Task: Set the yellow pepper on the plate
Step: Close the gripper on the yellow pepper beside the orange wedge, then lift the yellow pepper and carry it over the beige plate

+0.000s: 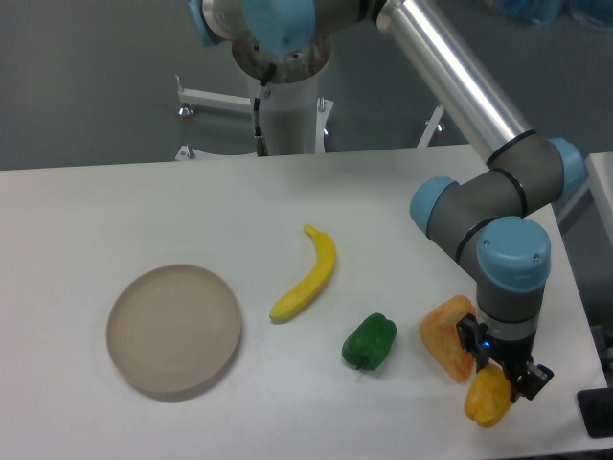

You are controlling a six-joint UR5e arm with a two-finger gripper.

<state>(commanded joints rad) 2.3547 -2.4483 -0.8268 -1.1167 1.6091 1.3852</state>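
Observation:
The yellow pepper (488,397) is small, glossy and golden-yellow, at the front right of the table. My gripper (502,378) points down right over it, its dark fingers on either side of the pepper's top and closed on it. I cannot tell whether the pepper is lifted or still resting on the table. The plate (173,330) is a round beige disc with a low rim, bare, far off at the front left.
An orange wedge-shaped piece (446,336) lies just left of the gripper, on the table. A green pepper (370,341) sits further left. A yellow banana (308,274) lies mid-table. The table's right edge is close to the gripper.

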